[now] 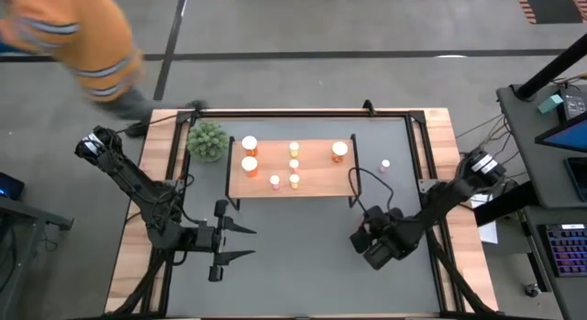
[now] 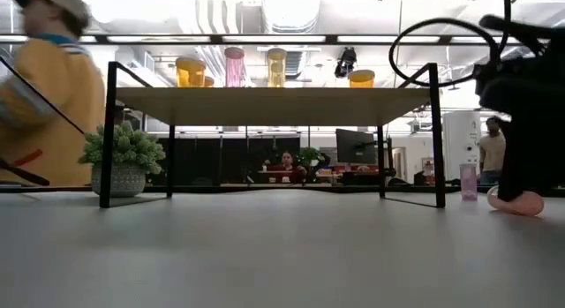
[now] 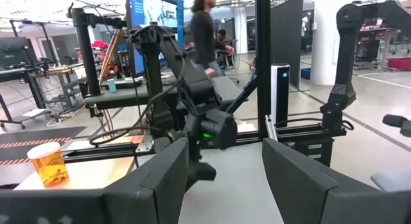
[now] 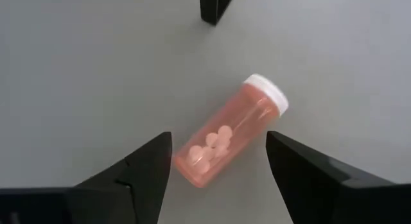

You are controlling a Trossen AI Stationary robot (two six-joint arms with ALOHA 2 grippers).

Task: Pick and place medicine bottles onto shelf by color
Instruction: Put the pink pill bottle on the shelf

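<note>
The light-wood shelf (image 1: 312,181) stands at the table's far middle. It bears three orange bottles (image 1: 249,144), three yellow ones (image 1: 293,164) and a pink one (image 1: 274,181). Another pink bottle (image 1: 384,164) stands upright on the table, right of the shelf. A third pink bottle (image 4: 228,131), white-capped, lies on its side on the table. My right gripper (image 4: 218,144) is open and points down over it, one finger on either side, not touching. This bottle also shows in the low view (image 2: 516,202). My left gripper (image 1: 249,243) is open and empty, in front of the shelf's left part.
A green plant ball in a pot (image 1: 207,141) stands by the shelf's far left corner. A black shelf leg (image 4: 215,6) is close beyond the lying bottle. A person in orange (image 1: 83,45) passes beyond the table's far left corner. Bare table lies between the two grippers.
</note>
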